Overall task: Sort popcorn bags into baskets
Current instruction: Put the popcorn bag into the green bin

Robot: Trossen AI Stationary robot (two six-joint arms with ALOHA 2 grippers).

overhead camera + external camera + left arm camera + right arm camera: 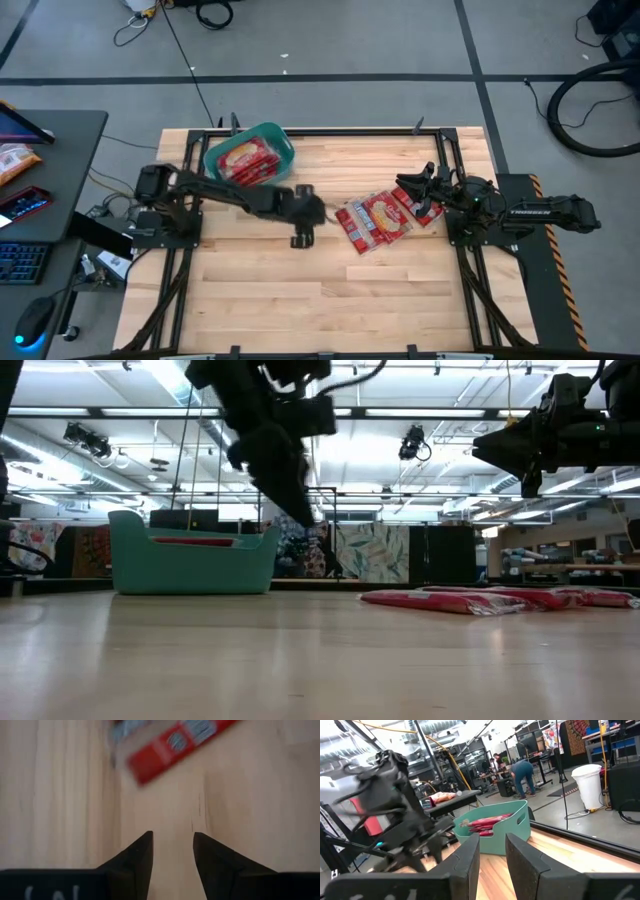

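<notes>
The teal basket [285, 148] stands at the table's far left and holds several red popcorn bags [243, 160]; in the right wrist view the basket [512, 827] shows them inside. More red bags [375, 218] lie flat right of centre, also low on the table in the low view [480, 600]. My left gripper [305, 215] hangs open above bare wood at the centre, pointing down, just left of the loose bags [170, 745]. My right gripper [420, 190] is open, raised level over the right end of the loose bags, touching nothing [492, 847].
Black frame rails [440, 160] run along the table's far and side edges. A side desk [50, 180] at the left holds an orange packet and devices. Bare wood [330, 300] spans the near half. A person [522, 772] bends over in the room beyond.
</notes>
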